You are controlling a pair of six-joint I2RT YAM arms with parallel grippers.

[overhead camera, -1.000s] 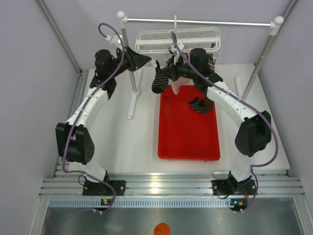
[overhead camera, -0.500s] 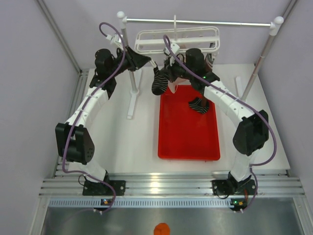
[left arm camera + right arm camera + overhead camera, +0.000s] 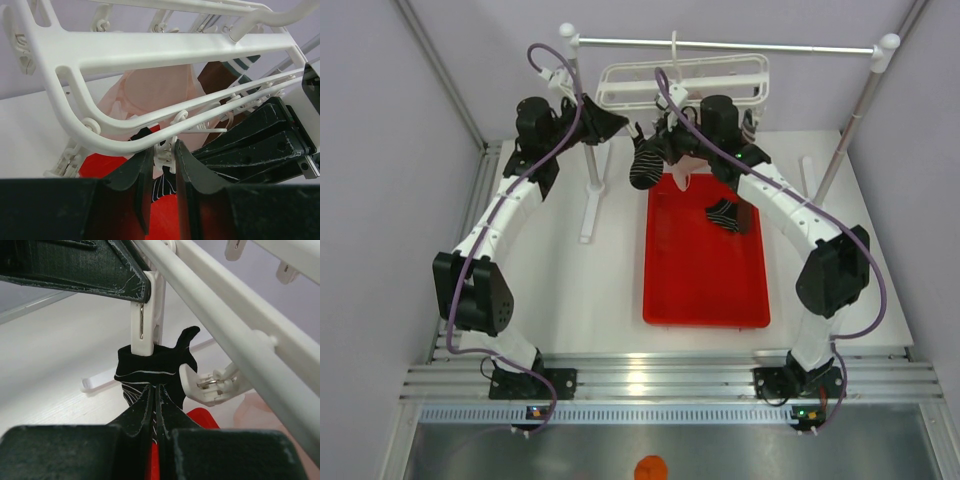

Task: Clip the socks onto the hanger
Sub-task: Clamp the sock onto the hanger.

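Right wrist: your right pincer (image 3: 154, 392) clamps the black striped sock (image 3: 150, 369) at the peg (image 3: 147, 315), which your left pincer (image 3: 163, 154) squeezes. Let go early and the sock likely drops.

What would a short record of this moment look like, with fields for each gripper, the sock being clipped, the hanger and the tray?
Left gripper: pinching a white peg under the hanger
Right gripper: shut on a black striped sock
Sock position: top edge at the peg's lower end
Hanger: white rack, hooked over a metal bar
Tray: red, with a second sock lying in it
Also hanging: pink cloth
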